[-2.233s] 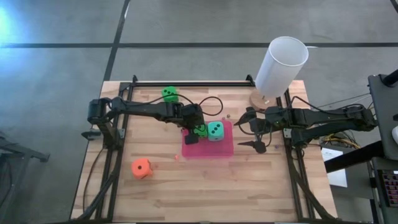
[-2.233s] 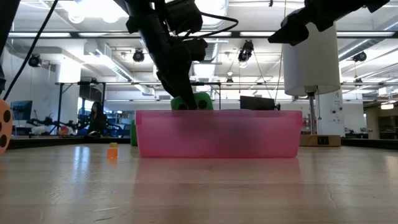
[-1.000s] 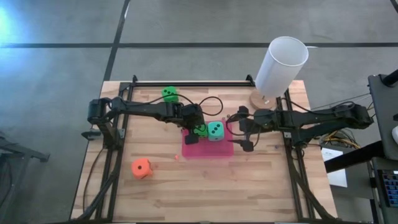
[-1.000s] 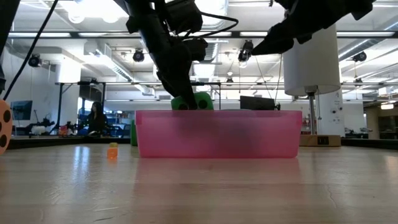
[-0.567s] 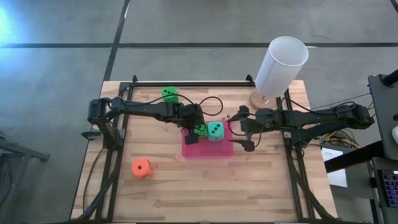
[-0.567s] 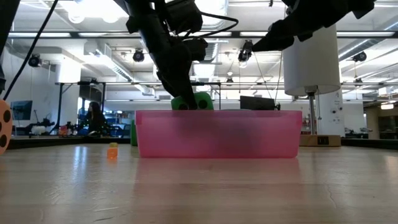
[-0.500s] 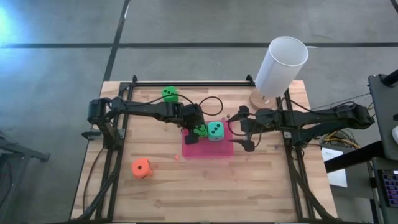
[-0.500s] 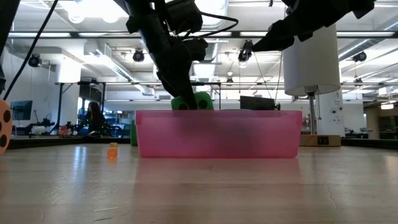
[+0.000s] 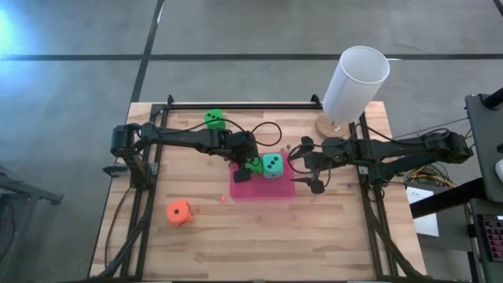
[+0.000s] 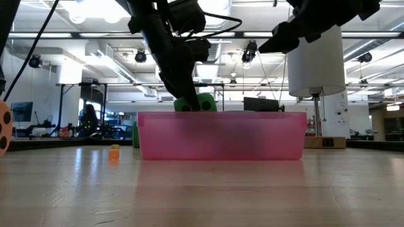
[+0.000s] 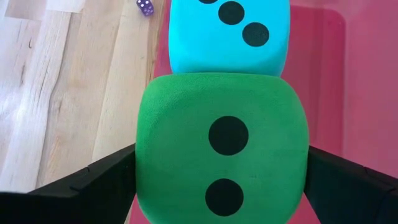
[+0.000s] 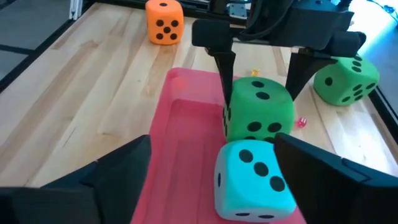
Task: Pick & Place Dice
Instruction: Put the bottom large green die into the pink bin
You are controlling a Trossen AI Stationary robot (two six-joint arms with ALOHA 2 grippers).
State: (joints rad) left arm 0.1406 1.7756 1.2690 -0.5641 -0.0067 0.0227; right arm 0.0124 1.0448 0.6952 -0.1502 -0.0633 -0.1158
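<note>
**Green die between the left fingers, teal die beside it in the pink tray**

Green foam die (image 9: pixel 253 164) sits in the pink tray (image 9: pixel 275 191), with the left gripper (image 9: pixel 246 167) around it: one dark finger stands on each side of the cube, wide apart; in the left wrist view the fingers (image 11: pixel 93 177) meet the die's flanks. Whether they press it or only flank it, I cannot tell. Its upper face shows two pips.

Teal die (image 9: pixel 272 165) lies in the same tray, touching the green die on the side away from the left arm, three pips on top.

Right gripper (image 9: pixel 306 167) hangs over the tray's right edge, just beside the teal die, fingers spread apart with nothing between them. In its wrist view the teal die lies between and ahead of the two fingers, apart from both.

Second green die (image 9: pixel 214 119) rests on the wooden table (image 9: pixel 330 236) near the far rail, well apart from the tray. Orange die (image 9: pixel 178 212) lies on the table at the front left, also well apart.

White cylinder (image 9: pixel 355 86) stands at the far right corner on a round wooden base.
</note>
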